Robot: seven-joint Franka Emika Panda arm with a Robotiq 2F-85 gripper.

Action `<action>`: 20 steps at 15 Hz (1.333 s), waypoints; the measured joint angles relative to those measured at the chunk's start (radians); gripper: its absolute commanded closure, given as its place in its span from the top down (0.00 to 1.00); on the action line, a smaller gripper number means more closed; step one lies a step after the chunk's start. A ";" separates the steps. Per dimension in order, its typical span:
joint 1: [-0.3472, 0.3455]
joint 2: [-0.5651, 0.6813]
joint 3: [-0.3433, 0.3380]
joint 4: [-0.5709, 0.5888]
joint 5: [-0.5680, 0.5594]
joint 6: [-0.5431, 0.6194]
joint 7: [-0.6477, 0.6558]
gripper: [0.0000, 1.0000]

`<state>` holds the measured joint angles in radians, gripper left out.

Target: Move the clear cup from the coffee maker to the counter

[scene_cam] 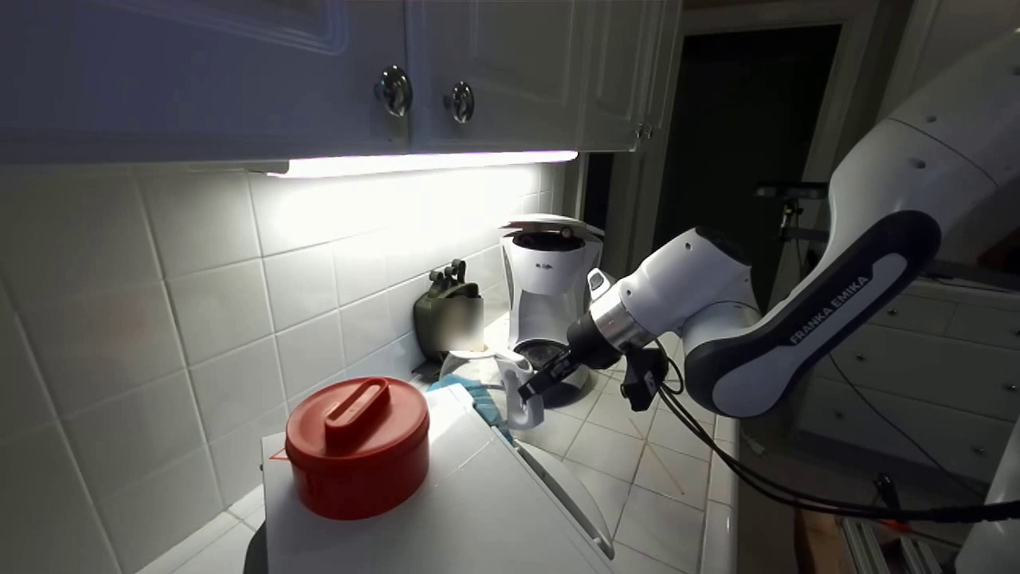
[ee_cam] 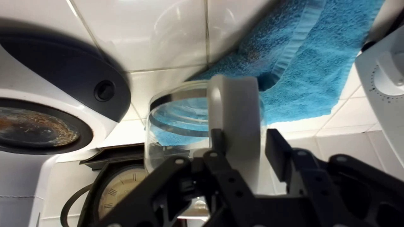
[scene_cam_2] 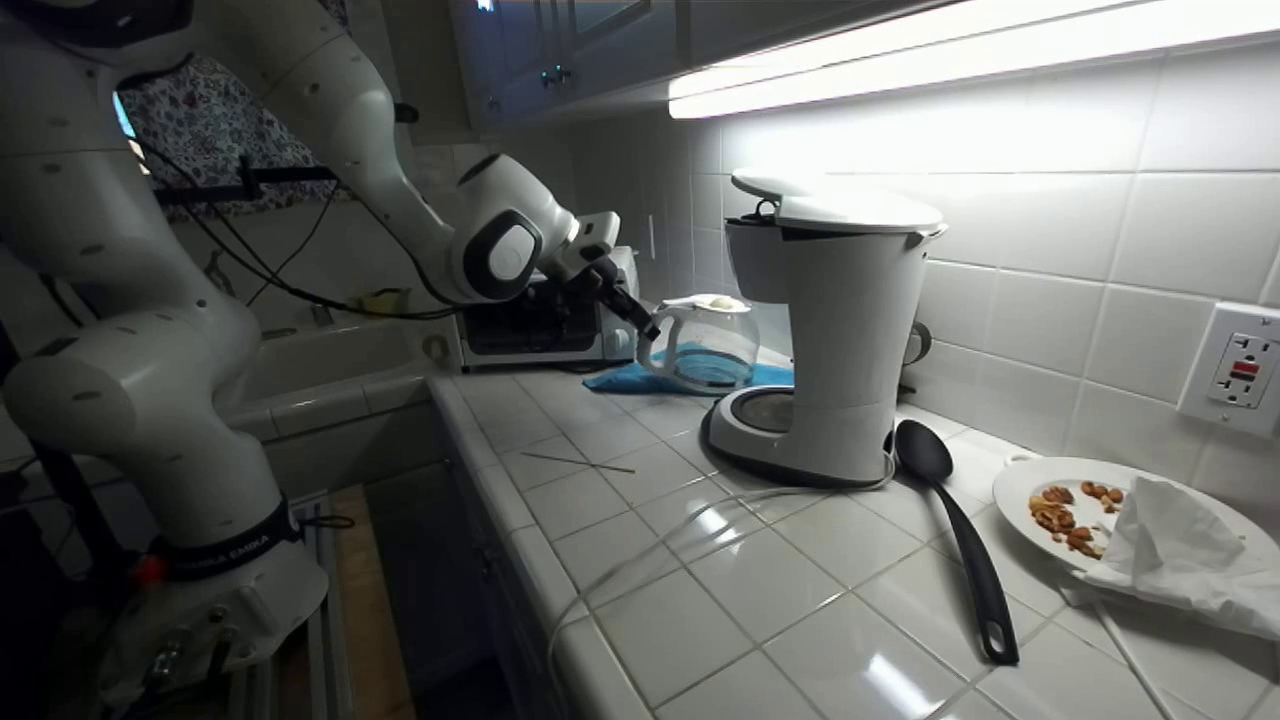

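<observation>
The clear cup [scene_cam_2: 725, 345] is a rounded glass carafe with a white handle and dark trim. It stands upright at the blue towel on the white tiled counter [scene_cam_2: 690, 620], off the coffee maker [scene_cam_2: 850, 340]. It also shows in an exterior view [scene_cam: 478, 371], partly hidden, and in the wrist view [ee_cam: 176, 126]. The coffee maker's lid is raised and its hot plate is bare. My gripper [ee_cam: 247, 138] is open around the cup's handle [ee_cam: 243, 107]. The left finger is close against the handle, and a gap shows at the right finger. The gripper also shows in both exterior views [scene_cam: 527, 389] [scene_cam_2: 650, 330].
A blue towel [ee_cam: 303, 91] lies under and beside the cup. A white toaster oven [scene_cam: 470, 510] carries a red lidded container [scene_cam: 358, 470]. A dark clock [ee_cam: 121, 189] is by the wall. A black spoon [scene_cam_2: 965, 540] and a plate with nuts [scene_cam_2: 1030, 500] lie past the coffee maker.
</observation>
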<state>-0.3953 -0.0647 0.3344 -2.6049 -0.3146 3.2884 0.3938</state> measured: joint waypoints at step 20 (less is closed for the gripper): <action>0.286 -0.365 -0.392 0.078 0.179 -0.643 -0.407 1.00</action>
<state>-0.1089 -0.4296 -0.0575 -2.5272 -0.1351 2.6451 -0.0129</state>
